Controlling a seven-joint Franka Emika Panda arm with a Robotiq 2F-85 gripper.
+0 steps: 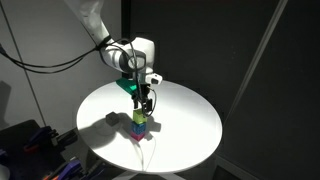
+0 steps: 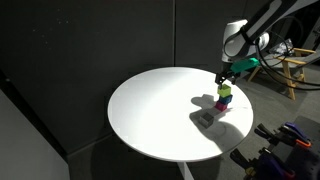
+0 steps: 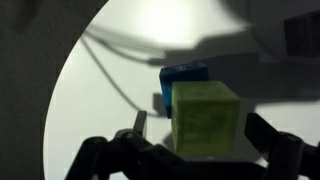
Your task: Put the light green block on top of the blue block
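A robot arm reaches down over a round white table [image 1: 195,105] in a dark room. Its gripper [image 1: 146,101] hangs straight above a short tower of small blocks.

From where I stand, the light green block [image 1: 138,114] is at the top of the tower. A pink block [image 1: 141,129] is at the bottom, under the blue one. The blue band between them is plain to see from here.

The wrist camera gives a closer look. The blue block [image 3: 185,73] lies just beyond the light green block, which sits in the space between the two dark fingers and covers the blue block's near edge. A strip of bright table shows between one finger and the green face. The other finger stands just clear of the opposite face. The jaws are open and are not pinching the block.

The green block rests on the blue block. It is a cube, so it has no long side. Its faces look roughly square with the blue block's. I judge that the coming move depends on this vertical line-up: green directly over blue, gripper directly over green.
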